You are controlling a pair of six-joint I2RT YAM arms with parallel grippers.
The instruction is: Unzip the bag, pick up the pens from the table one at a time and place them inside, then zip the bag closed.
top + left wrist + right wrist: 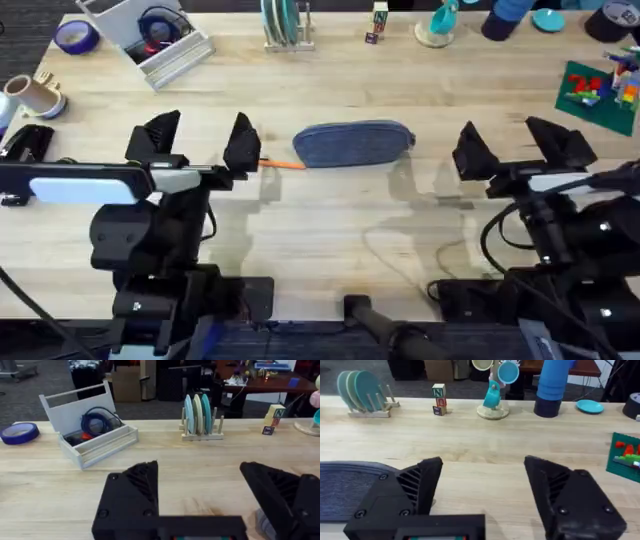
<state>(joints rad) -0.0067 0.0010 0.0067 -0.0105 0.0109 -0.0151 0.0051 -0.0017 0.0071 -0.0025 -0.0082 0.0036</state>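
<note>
The bag [353, 144] lies lengthwise on the desk [330, 230] between the two arms, a little beyond both. One orange pen [283, 163] pokes out from under its left end, lying flat on the wood just beside the left pincer [201, 140]. That pincer hangs over the desk with its black fingers spread wide and nothing between them. The right pincer [512, 142] sits to the right of the bag, apart from it, its fingers likewise spread and empty; in the right wrist view the bag's [350, 485] ribbed fabric shows beside one finger. At the far edge stands a stack of letter blocks [438, 399], the top one reading "N". The block under it reads "O".
</note>
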